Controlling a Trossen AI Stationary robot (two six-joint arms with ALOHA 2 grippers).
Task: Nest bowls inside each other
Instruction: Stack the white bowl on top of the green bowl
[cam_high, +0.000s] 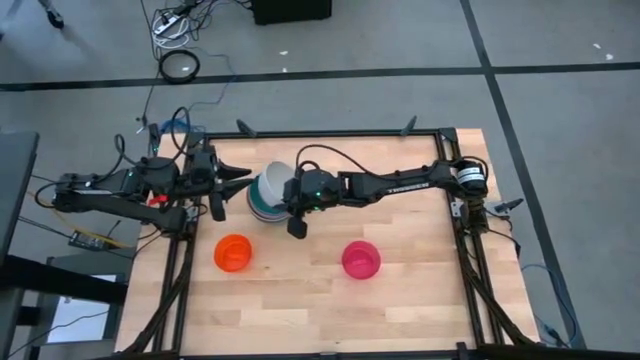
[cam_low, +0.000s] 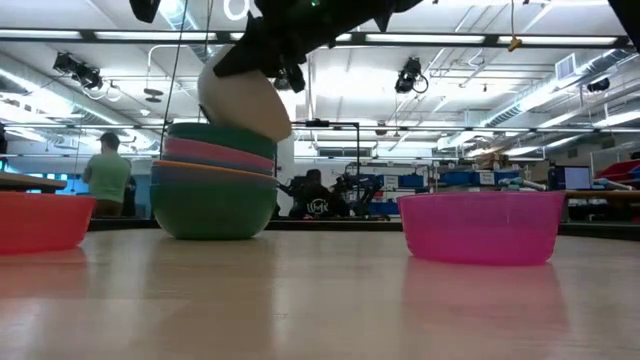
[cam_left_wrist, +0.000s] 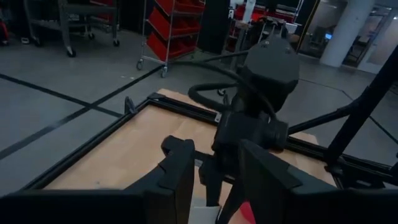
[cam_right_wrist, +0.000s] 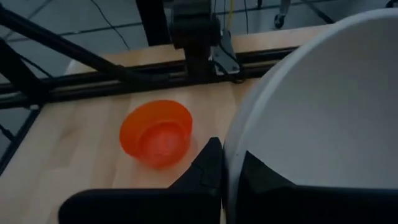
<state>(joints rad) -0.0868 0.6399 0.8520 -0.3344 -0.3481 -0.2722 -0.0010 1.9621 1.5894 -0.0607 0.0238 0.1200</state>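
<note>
A white bowl (cam_low: 243, 100) hangs tilted just above a stack of nested bowls (cam_low: 214, 185) at the table's far middle; the stack's sage green bottom bowl (cam_low: 213, 208) rests on the wood. My right gripper (cam_high: 288, 200) is shut on the white bowl (cam_right_wrist: 323, 106). An orange bowl (cam_high: 233, 253) stands nearer on the left and a pink bowl (cam_high: 361, 260) nearer on the right, each upright on its base. My left gripper (cam_high: 238, 176) waits open beside the stack, toward the table's left edge, with nothing between its fingers (cam_left_wrist: 180, 177). My right gripper pinches the white bowl's rim (cam_right_wrist: 233, 146), one finger (cam_right_wrist: 208, 168) outside the wall and one (cam_right_wrist: 258, 177) inside. The fingers reach in from the table's right, slanting down. The bowl is tilted over the stack; whether its lower side touches the stack's top I cannot tell.
A black frame rail (cam_high: 330, 133) runs along the table's far edge, with more rails down both sides. Bare wood (cam_high: 300, 300) lies between and in front of the orange and pink bowls. People show in the room behind (cam_low: 105, 170).
</note>
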